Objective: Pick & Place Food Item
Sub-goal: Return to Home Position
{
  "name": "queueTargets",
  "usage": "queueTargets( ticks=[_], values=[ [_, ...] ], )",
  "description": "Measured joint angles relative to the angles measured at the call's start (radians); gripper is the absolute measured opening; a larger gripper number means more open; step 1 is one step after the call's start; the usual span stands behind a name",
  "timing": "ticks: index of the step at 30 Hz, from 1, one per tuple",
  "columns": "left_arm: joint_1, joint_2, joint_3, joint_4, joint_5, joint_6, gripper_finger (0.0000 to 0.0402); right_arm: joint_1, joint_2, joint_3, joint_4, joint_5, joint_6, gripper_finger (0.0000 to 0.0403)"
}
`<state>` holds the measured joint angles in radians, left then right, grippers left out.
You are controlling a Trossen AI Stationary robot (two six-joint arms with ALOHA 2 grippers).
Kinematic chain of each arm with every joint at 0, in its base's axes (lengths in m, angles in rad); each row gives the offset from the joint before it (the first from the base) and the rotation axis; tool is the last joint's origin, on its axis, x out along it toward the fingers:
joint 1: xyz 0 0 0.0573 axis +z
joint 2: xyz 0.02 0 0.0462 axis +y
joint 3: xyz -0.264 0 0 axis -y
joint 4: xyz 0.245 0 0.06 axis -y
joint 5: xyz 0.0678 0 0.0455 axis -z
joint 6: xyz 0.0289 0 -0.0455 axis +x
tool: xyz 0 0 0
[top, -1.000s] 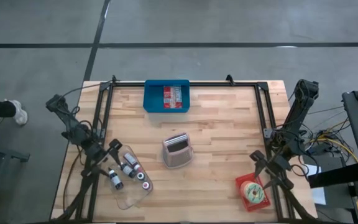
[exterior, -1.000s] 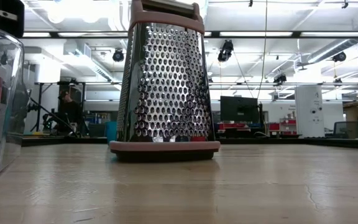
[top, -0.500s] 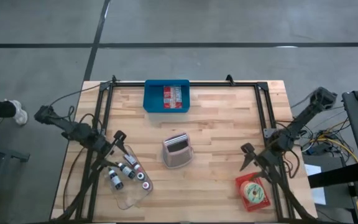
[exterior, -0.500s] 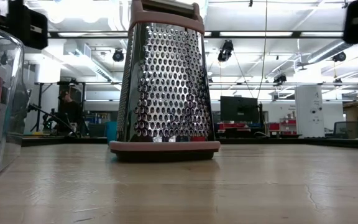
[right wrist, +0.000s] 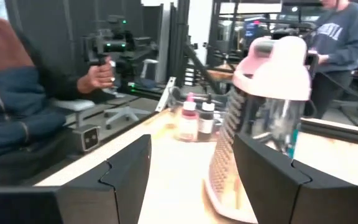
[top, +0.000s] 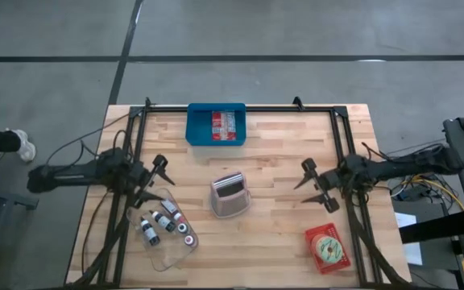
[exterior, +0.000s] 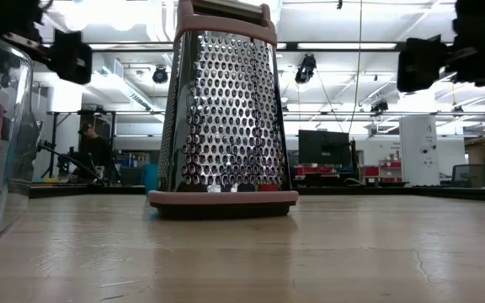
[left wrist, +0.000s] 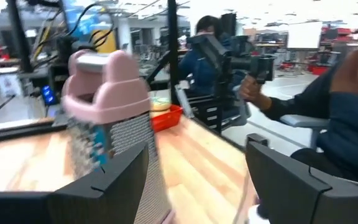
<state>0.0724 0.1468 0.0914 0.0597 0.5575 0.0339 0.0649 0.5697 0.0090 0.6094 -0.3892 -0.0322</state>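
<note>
A doughnut with pale green topping (top: 327, 248) lies in a red tray (top: 338, 259) at the table's near right; it also shows in the left wrist view (left wrist: 160, 104). A blue bin (top: 197, 129) at the far edge holds red-and-white packets (top: 223, 124). A pink-trimmed metal grater (top: 229, 194) stands on its base at mid-table. My left gripper (top: 155, 179) is open and empty, left of the grater and above the table. My right gripper (top: 309, 184) is open and empty, right of the grater. Both point level toward the grater (left wrist: 107, 118) (right wrist: 266, 118).
A clear container (top: 170, 248) with several small bottles (top: 166, 221) lies at the near left, just nearside of my left gripper. Black frame rails (top: 240, 107) run along the table's edges. People sit and stand in the room beyond the table (right wrist: 17, 99).
Both arms have swung out and levelled. My left gripper has moved a little toward the far edge and right, off the clear container. My right gripper has moved toward the far edge and left, away from the red tray. Both now point toward the grater. Nothing on the table has moved.
</note>
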Motion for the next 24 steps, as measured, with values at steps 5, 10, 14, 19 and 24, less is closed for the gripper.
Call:
queueTargets(
  ticks=[5,10,14,19,24],
  values=[
    [0.184,0.053,0.0,0.0,0.145,-0.006,0.0275,-0.073,0.0,0.0,0.001,-0.063,0.011,0.0224],
    [0.338,0.112,-0.001,0.014,0.313,-0.019,0.0275,-0.076,0.0,0.0,-0.001,-0.068,0.017,0.0224],
    [0.374,0.116,-0.029,0.179,0.295,-0.069,0.0275,-0.076,0.0,0.0,-0.001,-0.068,0.018,0.0224],
    [0.36,0.116,-0.082,0.356,0.241,-0.136,0.0275,-0.076,0.0,0.0,-0.019,-0.067,0.03,0.0224],
    [0.357,0.116,-0.086,0.307,0.246,-0.204,0.0275,-0.076,0.0,0.0,-0.031,-0.065,0.041,0.0224]
  ],
)
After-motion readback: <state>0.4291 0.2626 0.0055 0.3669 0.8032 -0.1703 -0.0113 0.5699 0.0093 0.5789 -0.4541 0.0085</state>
